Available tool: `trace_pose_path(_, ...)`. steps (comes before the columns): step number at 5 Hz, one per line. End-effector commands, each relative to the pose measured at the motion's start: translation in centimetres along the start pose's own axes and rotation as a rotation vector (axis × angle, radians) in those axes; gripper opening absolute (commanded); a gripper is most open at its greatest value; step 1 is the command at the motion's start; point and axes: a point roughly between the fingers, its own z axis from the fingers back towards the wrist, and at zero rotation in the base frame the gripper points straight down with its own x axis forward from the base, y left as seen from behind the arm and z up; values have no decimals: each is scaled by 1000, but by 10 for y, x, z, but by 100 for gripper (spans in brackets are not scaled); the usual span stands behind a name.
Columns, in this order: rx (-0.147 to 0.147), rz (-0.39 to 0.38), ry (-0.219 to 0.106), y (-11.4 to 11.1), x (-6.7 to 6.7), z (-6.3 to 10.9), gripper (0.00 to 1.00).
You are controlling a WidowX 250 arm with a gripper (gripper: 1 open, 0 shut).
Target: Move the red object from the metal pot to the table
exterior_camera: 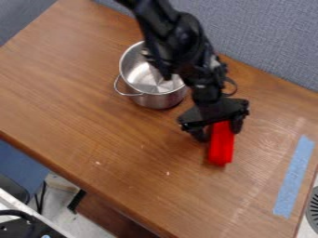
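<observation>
From my seat I see the bright red bar-shaped block with rounded ends [220, 146] lying flat on the large brown wood-grain tabletop [87, 112], right of centre in the picture, its long axis running near to far. It is not in the small round shiny steel pot [152, 76]; the pot stands on the table to the far left of the block, clearly apart from it, and I see only bare metal inside. One small loop handle shows on the pot's left side.

My black gripper [214, 127] hangs over the far end of the red block, pointing steeply down. Its two fingers are spread wide; one dark fingertip [192, 131] shows just left of the block's far end, the other toward the right of it. The block's far end sits between them, partly hidden under the gripper body. I cannot tell whether either finger touches the block or the table; nothing is pinched.

The black arm runs from the gripper up and left across the picture, passing over the right rim of the pot. A strip of light blue tape [293, 175] lies on the table near its right edge, well apart from the block.
</observation>
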Motion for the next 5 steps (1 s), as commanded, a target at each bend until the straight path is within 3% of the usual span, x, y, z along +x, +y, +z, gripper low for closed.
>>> trace_pose_path(1,-2,-60,-41,15,33,19,100)
trace_pose_path(2,-5,-95,-37,36,49,30,100)
trace_pose_path(3,17,116,-59,33,44,55,100)
trace_pose_path(5,57,507,-157,32,32,107,100)
